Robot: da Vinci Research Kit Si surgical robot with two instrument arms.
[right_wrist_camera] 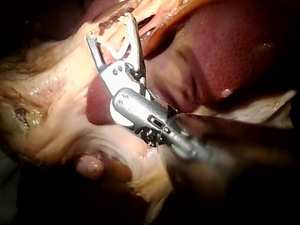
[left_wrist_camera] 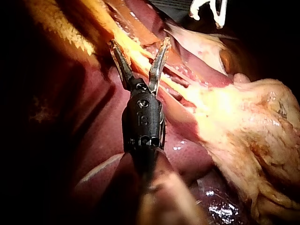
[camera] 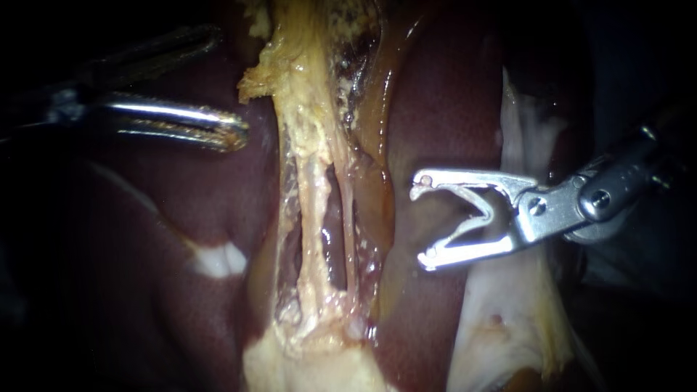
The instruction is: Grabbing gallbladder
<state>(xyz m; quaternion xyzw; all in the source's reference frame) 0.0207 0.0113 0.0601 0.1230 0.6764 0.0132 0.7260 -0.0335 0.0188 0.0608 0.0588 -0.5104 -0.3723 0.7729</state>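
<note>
The pale yellow gallbladder tissue [camera: 294, 80] runs down the middle of the endoscope view and narrows into two thin tubes [camera: 314, 218] stretched over the dark liver [camera: 145, 247]. My left instrument [camera: 231, 83] comes in from the upper left with its jaws open, their tips just left of the tissue's ragged edge and holding nothing. In the left wrist view its open jaws [left_wrist_camera: 140, 51] straddle the yellow strand [left_wrist_camera: 140, 58] without closing on it. My right instrument [camera: 421, 223] hangs open over the liver to the right of the tubes, and also shows open in its wrist view [right_wrist_camera: 111, 27].
A lump of pale fatty tissue [camera: 312, 363] lies at the foot of the tubes. A white membranous sheet [camera: 508, 305] lies under the right instrument's shaft. The same fatty mass [left_wrist_camera: 248, 126] lies beside the right instrument.
</note>
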